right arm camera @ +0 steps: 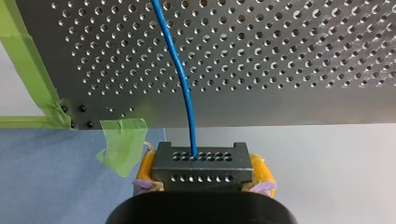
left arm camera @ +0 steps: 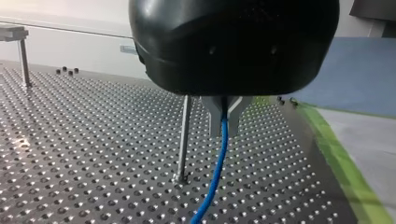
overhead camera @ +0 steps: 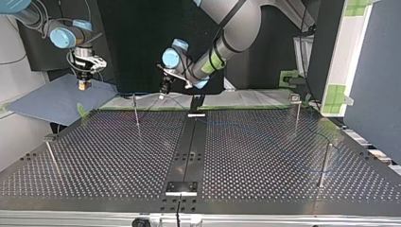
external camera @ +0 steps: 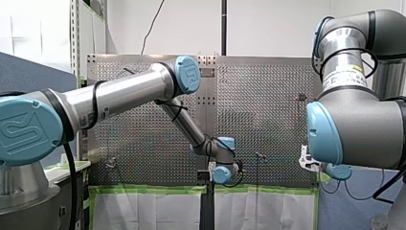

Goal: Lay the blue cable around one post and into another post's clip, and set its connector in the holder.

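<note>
One blue cable (left arm camera: 215, 172) within left hand (left arm camera: 224, 127)

My front view is bright: the white wall (external camera: 277, 24) behind is evenly lit, nearly washed out. The top view is dimmer against a black backdrop (overhead camera: 132, 47), the perforated metal table (overhead camera: 265, 156) catching a soft sheen. In the left wrist view glints speckle that table, and my left gripper (left arm camera: 224, 122) sits in shadow.

1. The cable (left arm camera: 217, 172) sits between the fingers (left arm camera: 212, 114) of my left gripper (left arm camera: 224, 119) and runs down ahead over the table (left arm camera: 93, 140).
2. A post (left arm camera: 184, 140) stands just beside those fingers.
3. The connector (right arm camera: 201, 163) sits between my right gripper (right arm camera: 201, 173)'s pads (right arm camera: 147, 165), with the cable leading ahead.
</note>
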### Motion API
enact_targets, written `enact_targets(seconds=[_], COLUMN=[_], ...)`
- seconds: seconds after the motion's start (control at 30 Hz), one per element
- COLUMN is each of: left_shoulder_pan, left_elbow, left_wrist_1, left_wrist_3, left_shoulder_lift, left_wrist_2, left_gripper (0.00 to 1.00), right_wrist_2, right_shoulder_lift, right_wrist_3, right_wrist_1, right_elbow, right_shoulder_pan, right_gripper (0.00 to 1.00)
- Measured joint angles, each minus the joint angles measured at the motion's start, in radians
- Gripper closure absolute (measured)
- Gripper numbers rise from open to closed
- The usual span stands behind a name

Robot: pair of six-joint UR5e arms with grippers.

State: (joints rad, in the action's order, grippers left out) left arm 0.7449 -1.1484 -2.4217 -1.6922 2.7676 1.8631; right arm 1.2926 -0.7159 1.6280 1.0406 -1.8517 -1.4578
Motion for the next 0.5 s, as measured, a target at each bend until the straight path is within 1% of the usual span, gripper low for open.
enact_targets(seconds=[0.27,0.5], left_shoulder_pan=[-0.009,-0.010], left_elbow=[0.025,0.034], left_wrist_1=[-0.011,-0.013], left_wrist_3=[-0.001,0.000], left_shoulder_lift=[0.000,0.000], left_wrist_2=[-0.006,-0.013], left_gripper=[1.00,1.00], right_wrist_2=[-0.002,-0.018], right_shoulder_lift=[0.000,0.000], right_wrist_3=[0.003,0.004], right_wrist_1=[0.000,0.002], right_elbow=[0.012,0.022], right_shoulder_pan=[0.000,0.000], right_gripper=[1.00,1.00])
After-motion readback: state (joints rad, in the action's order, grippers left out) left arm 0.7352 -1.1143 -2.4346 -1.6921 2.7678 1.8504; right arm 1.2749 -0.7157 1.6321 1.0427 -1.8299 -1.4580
